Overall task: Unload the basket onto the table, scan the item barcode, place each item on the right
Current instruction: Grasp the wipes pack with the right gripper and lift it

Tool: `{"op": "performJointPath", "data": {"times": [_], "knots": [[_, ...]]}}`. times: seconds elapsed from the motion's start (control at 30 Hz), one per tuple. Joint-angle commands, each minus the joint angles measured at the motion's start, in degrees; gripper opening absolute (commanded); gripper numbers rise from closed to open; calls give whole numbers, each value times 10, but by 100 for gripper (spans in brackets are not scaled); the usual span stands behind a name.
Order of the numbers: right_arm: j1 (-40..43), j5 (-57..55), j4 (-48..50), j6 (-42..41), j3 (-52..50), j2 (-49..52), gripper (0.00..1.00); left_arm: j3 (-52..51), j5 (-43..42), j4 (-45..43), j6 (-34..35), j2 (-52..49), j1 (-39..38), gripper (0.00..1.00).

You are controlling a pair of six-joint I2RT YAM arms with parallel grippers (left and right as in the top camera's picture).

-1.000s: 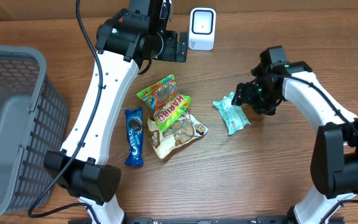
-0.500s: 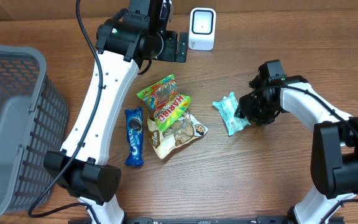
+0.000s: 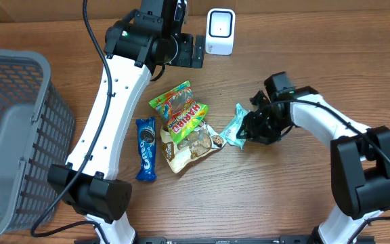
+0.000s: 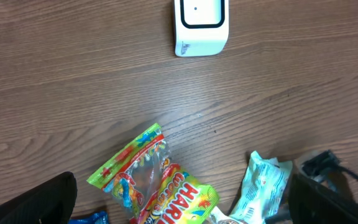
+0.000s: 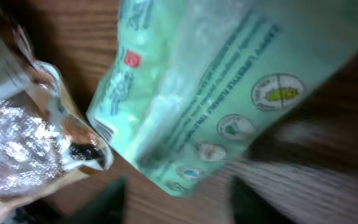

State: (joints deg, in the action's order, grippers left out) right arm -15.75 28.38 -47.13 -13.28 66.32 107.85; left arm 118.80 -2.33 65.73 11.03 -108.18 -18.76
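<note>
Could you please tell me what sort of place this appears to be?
Likely a mock shop checkout: a white barcode scanner, snack packets on a wooden table, and a grey basket.

Mint-green pkt [image 3: 234, 130]; blue Oreo pkt [image 3: 145, 149]; white scanner [image 3: 220, 30]

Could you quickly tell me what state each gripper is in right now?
Left gripper: open, empty.
Right gripper: at the mint packet; grip cannot be told.
</note>
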Motion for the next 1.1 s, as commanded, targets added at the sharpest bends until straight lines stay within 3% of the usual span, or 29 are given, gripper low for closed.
{"op": "performJointPath", "data": {"times": [0.0, 0.13, 0.27, 0.43, 0.73, 0.83, 1.07], "knots": [[34, -92, 14, 64, 64, -11, 86, 2, -2, 0, 4, -3, -4, 100], [59, -96, 69, 184, 87, -11, 100, 2, -2, 0, 4, -3, -4, 100], [63, -27, 94, 337, 87, -4, 98, 2, -2, 0, 4, -3, -4, 100], [63, 23, 97, 390, 87, 27, 95, 2, -2, 0, 4, -3, -4, 100], [62, 63, 101, 375, 87, 87, 84, 2, -2, 0, 4, -3, -4, 100], [62, 63, 103, 353, 87, 94, 68, 2, -2, 0, 4, -3, -4, 100], [65, 56, 59, 284, 87, 94, 51, 2, -2, 0, 4, -3, -4, 100]]}}
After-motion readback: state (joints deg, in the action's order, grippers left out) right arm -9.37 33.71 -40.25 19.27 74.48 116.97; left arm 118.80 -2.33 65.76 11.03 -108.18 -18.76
